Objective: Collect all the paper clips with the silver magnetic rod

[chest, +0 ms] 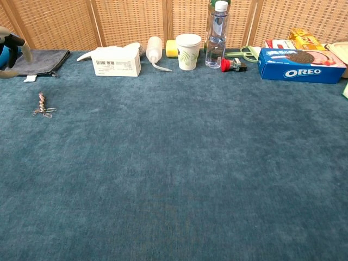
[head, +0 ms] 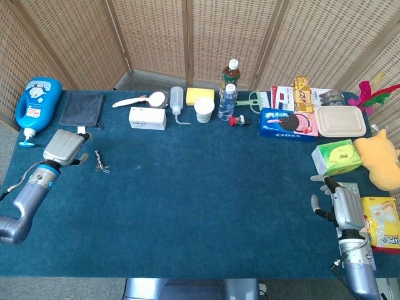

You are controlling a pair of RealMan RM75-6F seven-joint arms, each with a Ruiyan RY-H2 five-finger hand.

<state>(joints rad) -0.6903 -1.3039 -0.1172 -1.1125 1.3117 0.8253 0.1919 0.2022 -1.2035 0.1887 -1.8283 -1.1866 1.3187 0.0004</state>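
Observation:
A small bunch of paper clips lies on the blue cloth at the left, also seen as the paper clips in the chest view. A short silvery rod seems joined to their far end. My left hand hovers just left of the bunch, apart from it and holding nothing that I can see. Only the left hand's fingers show at the chest view's left edge. At the table's right front corner, my right hand hovers empty with fingers spread.
A blue bottle and a dark pouch lie behind the left hand. A white box, squeeze bottle, paper cup and water bottle line the back. The Oreo box and snack packs crowd the right side.

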